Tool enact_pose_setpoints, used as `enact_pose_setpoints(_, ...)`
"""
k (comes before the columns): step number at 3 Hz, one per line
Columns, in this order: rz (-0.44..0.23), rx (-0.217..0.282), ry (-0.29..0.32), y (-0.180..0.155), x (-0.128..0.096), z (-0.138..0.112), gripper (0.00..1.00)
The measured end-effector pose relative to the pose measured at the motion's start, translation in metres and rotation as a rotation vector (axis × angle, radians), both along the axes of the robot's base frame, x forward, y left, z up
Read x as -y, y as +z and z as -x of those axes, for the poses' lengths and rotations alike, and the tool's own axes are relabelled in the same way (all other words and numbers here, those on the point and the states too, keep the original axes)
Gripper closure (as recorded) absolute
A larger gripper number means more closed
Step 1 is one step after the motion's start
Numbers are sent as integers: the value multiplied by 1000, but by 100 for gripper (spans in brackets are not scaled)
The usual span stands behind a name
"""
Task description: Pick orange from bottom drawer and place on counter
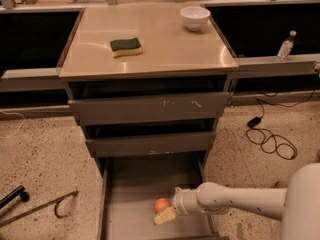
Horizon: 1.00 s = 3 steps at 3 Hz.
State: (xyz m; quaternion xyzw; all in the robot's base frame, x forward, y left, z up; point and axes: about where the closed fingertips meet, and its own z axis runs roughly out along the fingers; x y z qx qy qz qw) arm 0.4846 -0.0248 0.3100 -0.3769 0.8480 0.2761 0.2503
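The orange point(161, 204) lies on the grey floor of the open bottom drawer point(130, 184), near its front middle. My gripper point(165, 213) reaches in from the right on a white arm and sits right at the orange, its pale fingertip point(164, 216) just below and right of the fruit. The counter point(165, 44) is the beige top of the cabinet, above the two shallower drawers.
A green-and-yellow sponge point(126, 46) and a white bowl point(195, 17) sit on the counter. A black cable point(270, 139) lies on the floor to the right, a metal tool point(35, 206) to the left. A bottle point(285, 45) stands on the right ledge.
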Motion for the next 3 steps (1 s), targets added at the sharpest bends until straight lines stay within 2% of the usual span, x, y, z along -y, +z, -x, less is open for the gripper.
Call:
enact_pose_setpoints(1, -11, -33, -52, -61, -14, -23, 0)
enact_pose_setpoints(2, -11, -33, -52, -61, -14, -23, 0)
enact_pose_setpoints(3, -13, -48, -79, -83, -23, -30, 0)
